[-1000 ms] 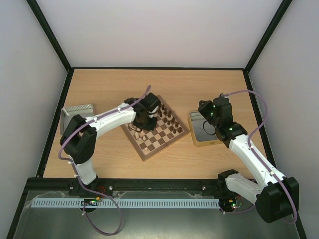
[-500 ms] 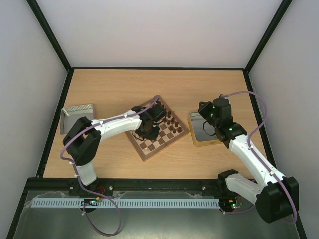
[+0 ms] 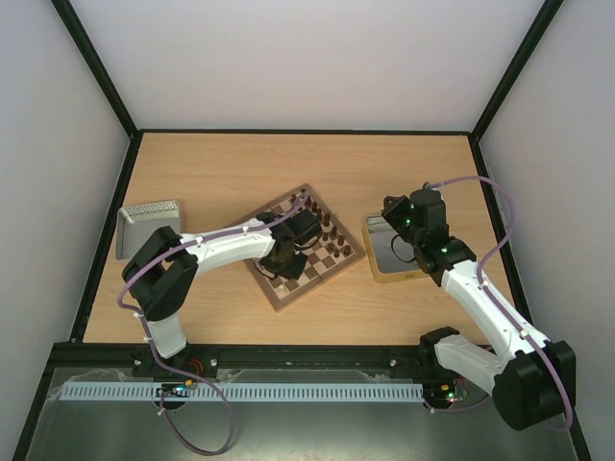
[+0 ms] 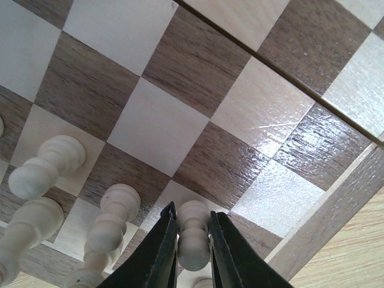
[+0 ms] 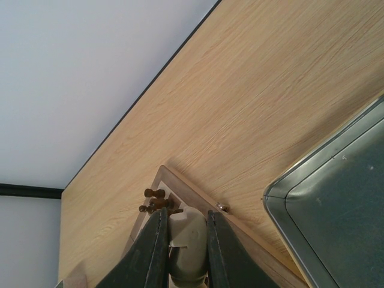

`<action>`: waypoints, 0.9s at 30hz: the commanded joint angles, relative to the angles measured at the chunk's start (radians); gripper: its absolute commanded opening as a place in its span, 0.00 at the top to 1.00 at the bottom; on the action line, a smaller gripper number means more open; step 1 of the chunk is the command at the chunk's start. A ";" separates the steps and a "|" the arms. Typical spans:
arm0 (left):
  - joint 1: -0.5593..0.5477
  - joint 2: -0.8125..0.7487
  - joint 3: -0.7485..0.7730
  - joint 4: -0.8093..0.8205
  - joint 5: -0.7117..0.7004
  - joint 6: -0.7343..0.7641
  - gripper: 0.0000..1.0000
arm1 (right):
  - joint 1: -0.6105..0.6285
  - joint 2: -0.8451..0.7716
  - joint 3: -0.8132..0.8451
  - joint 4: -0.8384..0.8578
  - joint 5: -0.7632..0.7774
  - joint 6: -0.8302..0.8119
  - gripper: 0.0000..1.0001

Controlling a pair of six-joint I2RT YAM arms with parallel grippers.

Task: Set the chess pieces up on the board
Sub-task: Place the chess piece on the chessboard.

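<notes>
Frame edges crop the right tool's [image 5: 186, 213] unidentifiable pale object [image 5: 187, 243]

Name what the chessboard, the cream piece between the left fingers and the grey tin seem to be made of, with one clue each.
The chessboard looks like varnished wood: grain lines and a glossy sheen. The cream piece is probably pale turned wood, matt, with lathe-like rings; its grain is unclear. The tin looks like dull grey sheet metal, with a folded rim.

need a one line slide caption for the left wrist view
Left gripper clamped on a cream chess piece at the edge of the board, other cream pieces standing beside it.
</notes>
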 commanded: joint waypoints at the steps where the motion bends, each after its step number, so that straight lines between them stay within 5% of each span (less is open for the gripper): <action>1: -0.010 -0.011 -0.015 -0.025 -0.004 -0.011 0.82 | 0.003 -0.003 -0.011 -0.011 0.008 0.006 0.90; 16: -0.023 -0.002 -0.009 -0.037 -0.025 -0.012 0.72 | 0.003 -0.001 -0.012 -0.007 0.002 0.006 0.90; 27: -0.021 -0.087 0.131 -0.065 -0.079 -0.018 0.59 | 0.004 0.001 -0.005 0.054 -0.085 -0.057 0.90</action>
